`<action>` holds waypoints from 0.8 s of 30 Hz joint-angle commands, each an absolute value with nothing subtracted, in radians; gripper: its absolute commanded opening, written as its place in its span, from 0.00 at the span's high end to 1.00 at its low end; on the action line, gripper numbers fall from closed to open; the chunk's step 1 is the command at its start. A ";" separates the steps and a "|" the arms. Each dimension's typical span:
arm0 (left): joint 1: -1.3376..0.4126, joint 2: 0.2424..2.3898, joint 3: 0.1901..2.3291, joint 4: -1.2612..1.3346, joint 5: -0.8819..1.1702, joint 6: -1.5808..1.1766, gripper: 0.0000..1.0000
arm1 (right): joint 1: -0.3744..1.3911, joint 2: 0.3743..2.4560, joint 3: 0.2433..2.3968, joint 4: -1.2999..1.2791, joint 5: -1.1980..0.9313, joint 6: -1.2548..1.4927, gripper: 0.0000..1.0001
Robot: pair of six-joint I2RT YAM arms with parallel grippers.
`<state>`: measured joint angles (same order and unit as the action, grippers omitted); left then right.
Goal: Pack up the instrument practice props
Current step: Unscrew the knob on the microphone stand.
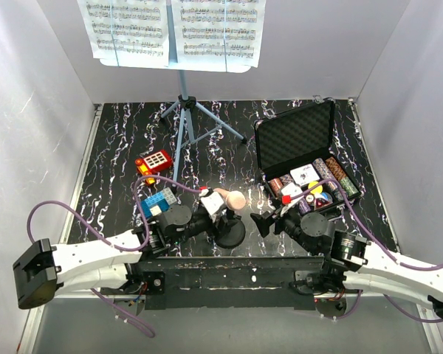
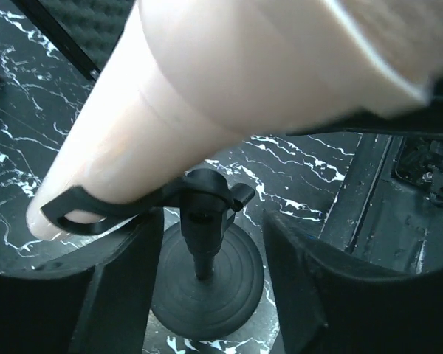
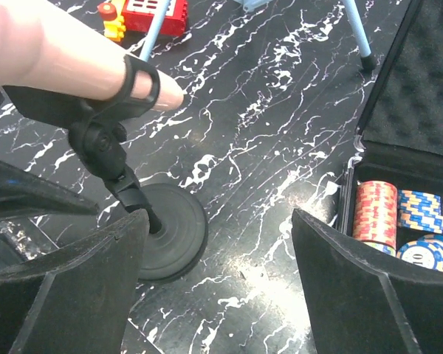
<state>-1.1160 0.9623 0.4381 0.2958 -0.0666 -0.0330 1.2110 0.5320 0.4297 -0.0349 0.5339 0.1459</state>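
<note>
The light-blue music stand stands at the back on tripod legs, with white sheet-music pages on its desk. The pale microphone sits clipped on its black round-base stand near the front middle. My left gripper is open, and its fingers straddle the stand's post above the base, with the microphone just over them. My right gripper is open and empty, just right of the stand. In the right wrist view the base lies by my left finger.
An open black foam-lined case with poker chips stands at the right. A red toy and a blue block toy lie left of the microphone. White walls enclose the black marbled table.
</note>
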 commanded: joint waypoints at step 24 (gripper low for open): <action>-1.117 0.673 0.506 -0.176 -0.486 -0.454 0.02 | 1.210 0.520 0.498 -0.124 0.623 0.187 0.12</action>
<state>-1.1160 0.6552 0.4549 -0.0616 -0.3332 -0.2573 1.2110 0.5117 0.4366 -0.1257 0.5854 0.1726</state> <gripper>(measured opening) 0.982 0.878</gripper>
